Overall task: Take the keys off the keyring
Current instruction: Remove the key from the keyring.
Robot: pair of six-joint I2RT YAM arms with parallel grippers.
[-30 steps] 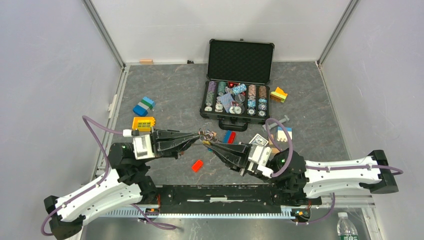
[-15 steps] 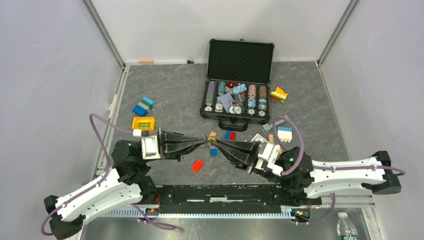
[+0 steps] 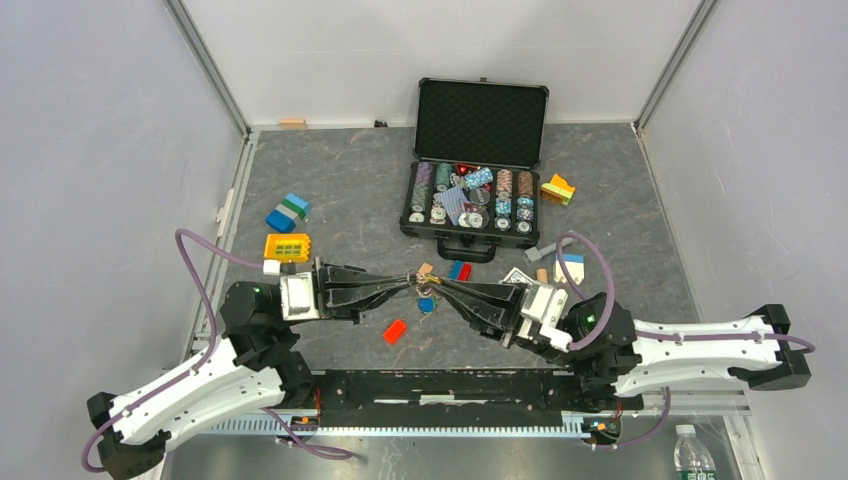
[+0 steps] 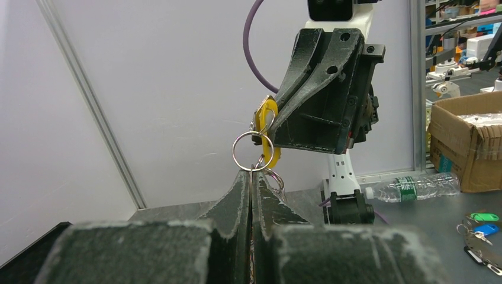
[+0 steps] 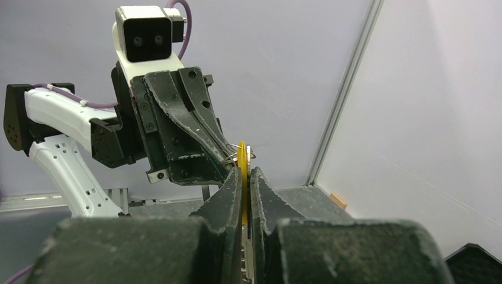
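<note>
Keyring (image 4: 253, 151) sits dead centre of the overhead view, lifted off the worktop (image 3: 340, 190) and strung between your 2 claws. Your left claw (image 4: 251, 177) is clenched tight on the ring's lower edge; in the left wrist view the ring stands upright just above the fingertips, mid-frame. Your right claw (image 5: 247, 171) is pinched on the yellow-headed key (image 5: 242, 157), whose yellow head overlaps the ring's right side in that same view. The 2 claws meet almost nose to nose. Red block (image 3: 395, 331) lies below centre, and the open chip case (image 3: 480, 120) sits at upper centre.
</note>
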